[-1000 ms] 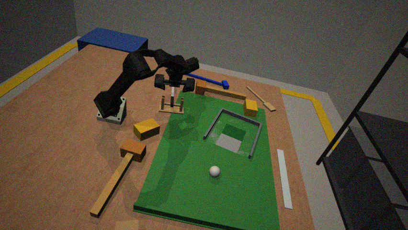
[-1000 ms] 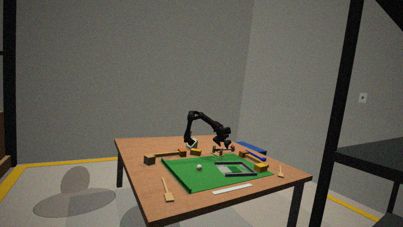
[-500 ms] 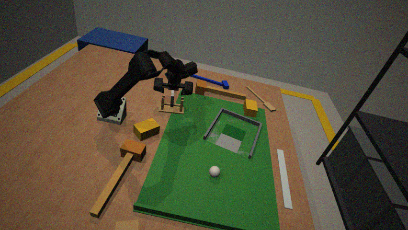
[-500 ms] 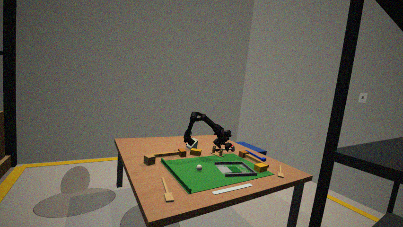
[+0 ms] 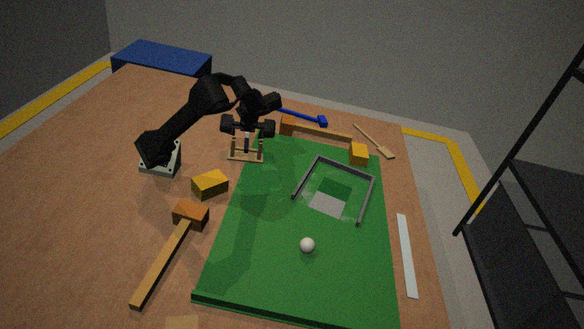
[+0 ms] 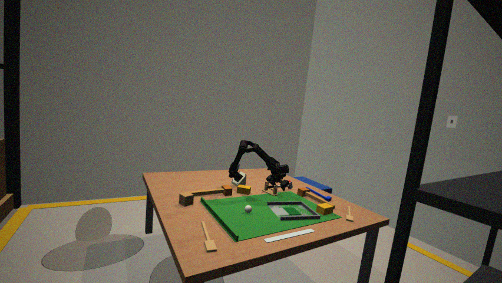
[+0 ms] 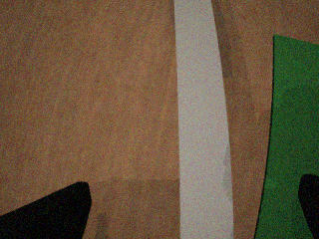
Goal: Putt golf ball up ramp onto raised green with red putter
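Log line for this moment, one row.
claw: open, holds nothing | putter: between fingers, ungrasped, on stand | ball: on green

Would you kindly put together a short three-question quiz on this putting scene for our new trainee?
1. True or false: the gripper is shut on the putter shaft.
2. The golf ball rests on: A) the green mat B) bare wood C) the ramp.
3. Fill in: the putter stands in a small wooden ____.

Key: 1 false, it is open around the shaft; 2 A; 3 stand.
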`<state>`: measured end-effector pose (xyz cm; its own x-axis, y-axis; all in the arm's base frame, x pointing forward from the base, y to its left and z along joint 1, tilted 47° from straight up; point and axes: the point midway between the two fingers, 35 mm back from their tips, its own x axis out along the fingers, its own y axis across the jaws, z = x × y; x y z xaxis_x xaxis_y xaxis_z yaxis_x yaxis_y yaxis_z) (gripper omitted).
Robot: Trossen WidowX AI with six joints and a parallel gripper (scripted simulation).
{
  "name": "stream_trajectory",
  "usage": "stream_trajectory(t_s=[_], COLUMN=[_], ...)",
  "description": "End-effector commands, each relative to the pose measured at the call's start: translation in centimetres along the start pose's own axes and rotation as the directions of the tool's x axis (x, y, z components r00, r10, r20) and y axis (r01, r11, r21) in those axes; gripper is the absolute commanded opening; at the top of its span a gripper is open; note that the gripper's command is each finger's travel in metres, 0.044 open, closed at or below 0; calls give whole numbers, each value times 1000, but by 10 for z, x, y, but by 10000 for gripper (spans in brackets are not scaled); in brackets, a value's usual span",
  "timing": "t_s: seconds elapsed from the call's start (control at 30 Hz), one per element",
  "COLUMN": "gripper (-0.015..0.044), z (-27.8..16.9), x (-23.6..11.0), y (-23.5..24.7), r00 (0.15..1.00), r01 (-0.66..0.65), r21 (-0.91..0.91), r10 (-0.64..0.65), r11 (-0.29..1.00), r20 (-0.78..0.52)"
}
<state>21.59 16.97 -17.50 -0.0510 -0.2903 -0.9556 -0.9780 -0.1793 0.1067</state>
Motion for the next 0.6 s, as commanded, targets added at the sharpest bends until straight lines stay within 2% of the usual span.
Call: stream_trajectory(t_s=[0.0,0.4,0.57], gripper=[361,46,13], z=[0,0,0], x=[-1,-1,-1], y=[0,0,0], r00=[1000,1000,1000], r01=[1,1,1], r21=[0,0,0], r10=[-1,-1,-1], r11=[1000,1000,1000], r20=[1,1,1])
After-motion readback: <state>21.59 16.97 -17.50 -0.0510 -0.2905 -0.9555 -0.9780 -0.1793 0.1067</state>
